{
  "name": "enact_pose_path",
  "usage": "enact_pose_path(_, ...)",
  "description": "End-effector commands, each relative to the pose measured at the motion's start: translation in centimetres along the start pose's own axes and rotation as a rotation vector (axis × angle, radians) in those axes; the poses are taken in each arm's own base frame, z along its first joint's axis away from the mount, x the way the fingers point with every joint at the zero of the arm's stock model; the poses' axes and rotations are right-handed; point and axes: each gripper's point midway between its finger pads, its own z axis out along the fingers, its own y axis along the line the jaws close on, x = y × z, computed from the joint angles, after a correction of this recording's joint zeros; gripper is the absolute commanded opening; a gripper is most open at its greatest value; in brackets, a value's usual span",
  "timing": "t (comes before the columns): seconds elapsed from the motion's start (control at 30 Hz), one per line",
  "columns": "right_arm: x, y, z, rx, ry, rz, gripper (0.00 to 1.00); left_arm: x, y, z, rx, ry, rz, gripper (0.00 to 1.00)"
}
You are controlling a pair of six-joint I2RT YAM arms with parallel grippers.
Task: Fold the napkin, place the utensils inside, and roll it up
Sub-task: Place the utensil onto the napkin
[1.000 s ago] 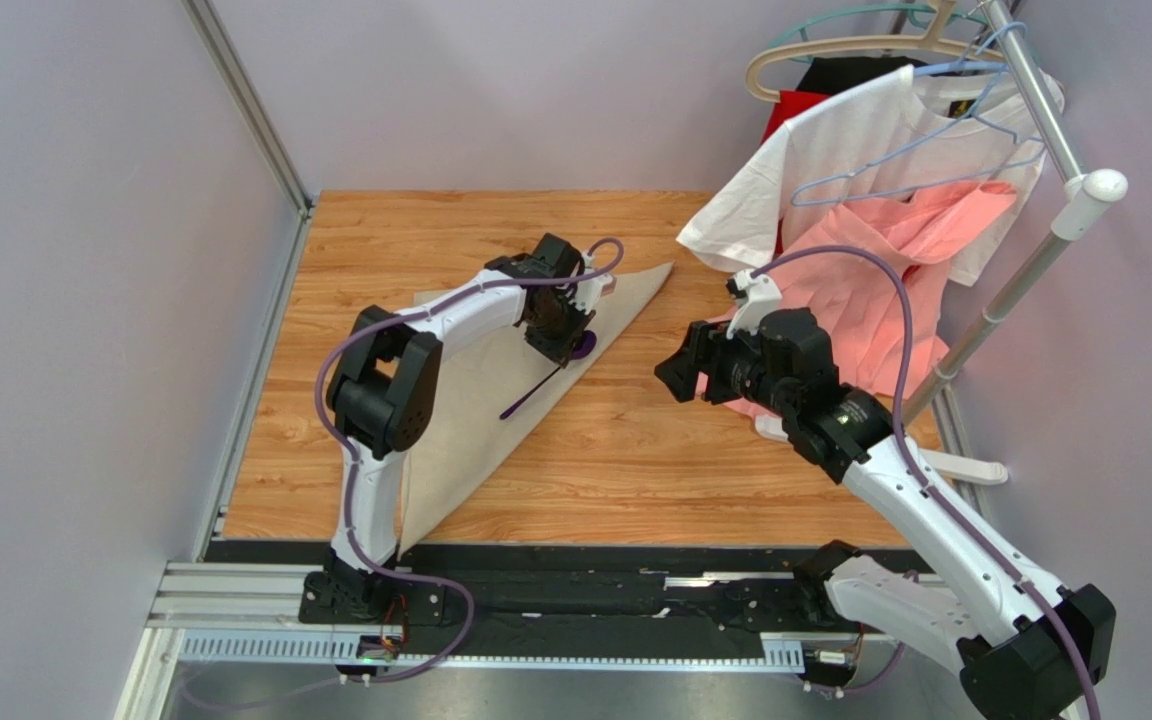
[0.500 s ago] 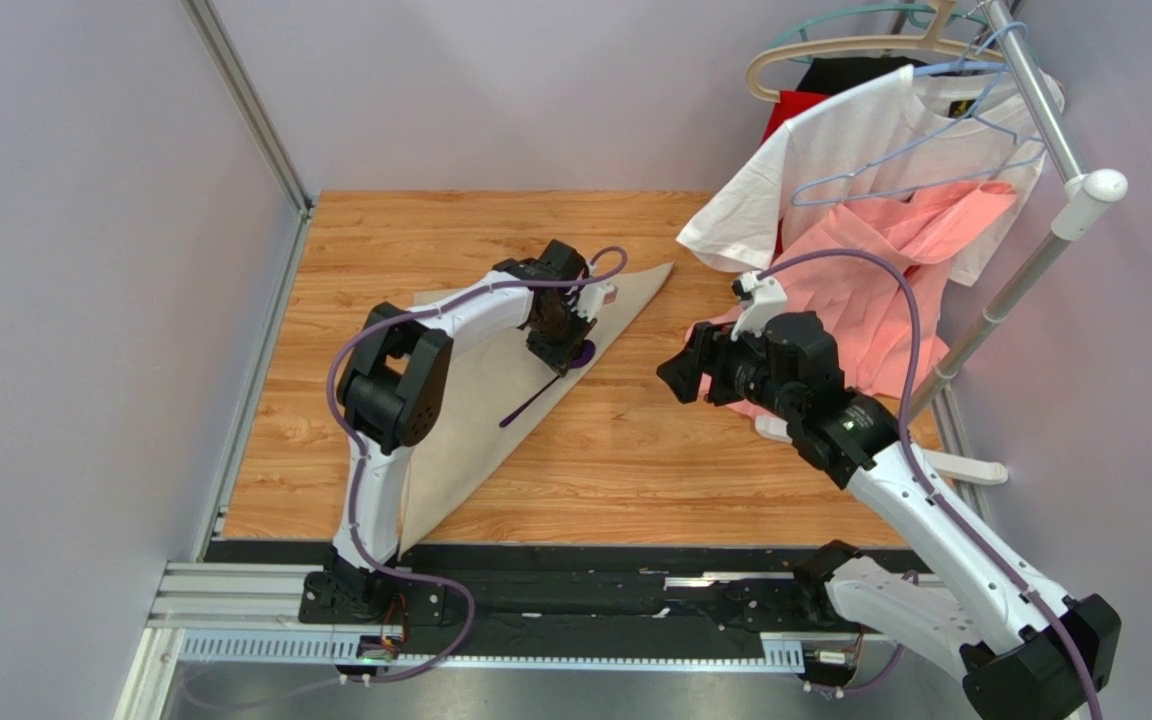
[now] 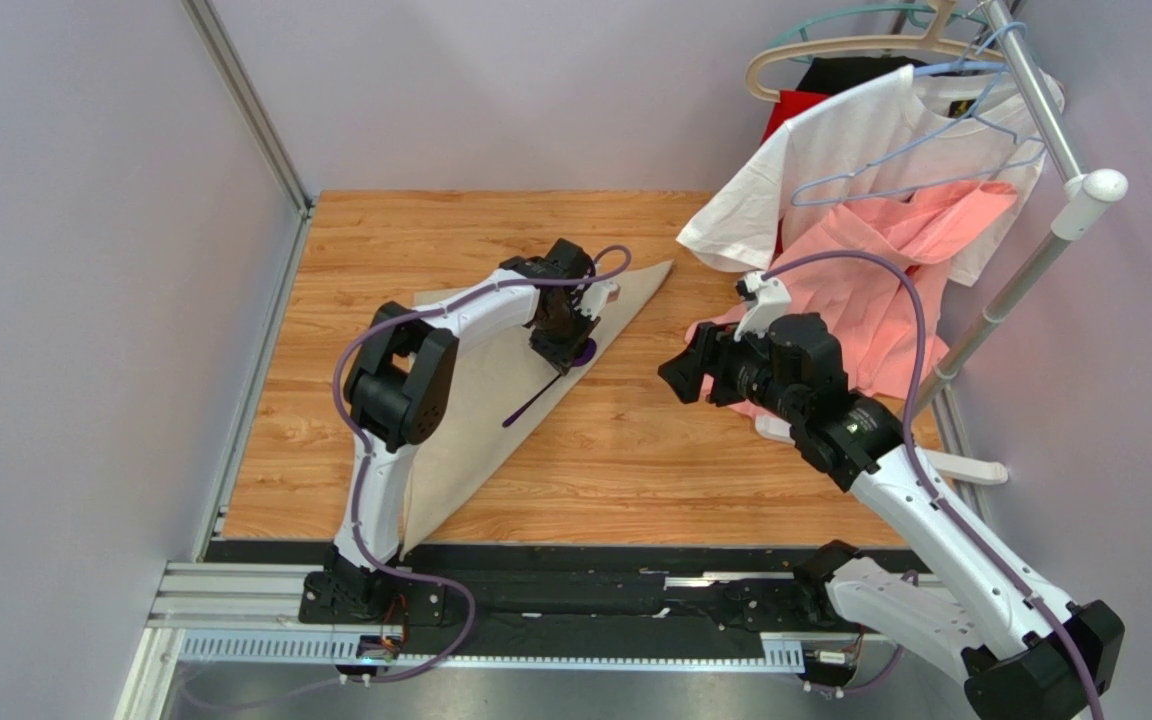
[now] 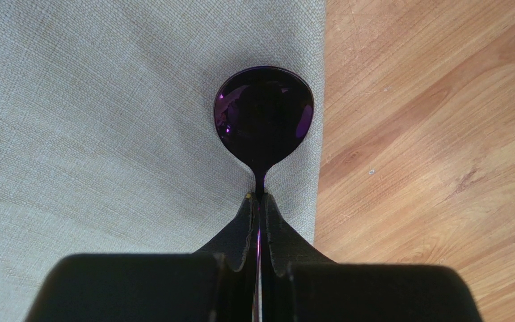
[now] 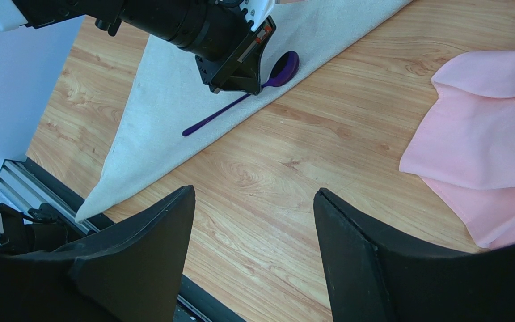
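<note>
The beige napkin (image 3: pixel 462 398) lies folded into a long triangle on the wooden table (image 3: pixel 642 465). A dark-purple spoon (image 3: pixel 582 357), one of the utensils, lies along the napkin's right edge. In the left wrist view its glossy bowl (image 4: pixel 264 114) sits over the cloth (image 4: pixel 106 100) beside the fold. My left gripper (image 4: pixel 259 198) is shut on the thin handle just behind the bowl. The right wrist view shows the handle (image 5: pixel 213 119) trailing back over the napkin (image 5: pixel 159 94). My right gripper (image 5: pixel 253 194) hovers open and holds nothing, over bare wood right of the napkin.
A salmon-pink garment (image 3: pixel 898 293) droops onto the table's right side, close to my right gripper (image 3: pixel 675 375). A white T-shirt (image 3: pixel 868 143) hangs from a rack (image 3: pixel 1056 143) at the back right. Grey walls close the left and back. A metal rail (image 3: pixel 537 600) runs along the near edge.
My left arm has barely moved, with the spoon in its grip. The right arm has barely moved.
</note>
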Motion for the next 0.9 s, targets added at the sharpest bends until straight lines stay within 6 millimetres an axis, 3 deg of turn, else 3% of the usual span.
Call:
enact_pose_path(0.0, -0.9, 0.3, -0.4, -0.005, -0.039, 0.002, 0.70, -0.3, 0.2, -0.2, -0.027, 0.008, -0.013, 0.00)
enact_pose_path(0.83, -0.6, 0.2, -0.3, -0.003, -0.026, 0.005, 0.70, -0.6, 0.5, -0.9, -0.051, -0.018, -0.039, 0.00)
enact_pose_path(0.87, -0.6, 0.2, -0.4, -0.005, -0.027, 0.001, 0.70, -0.9, 0.6, -1.4, -0.057, -0.030, -0.036, 0.07)
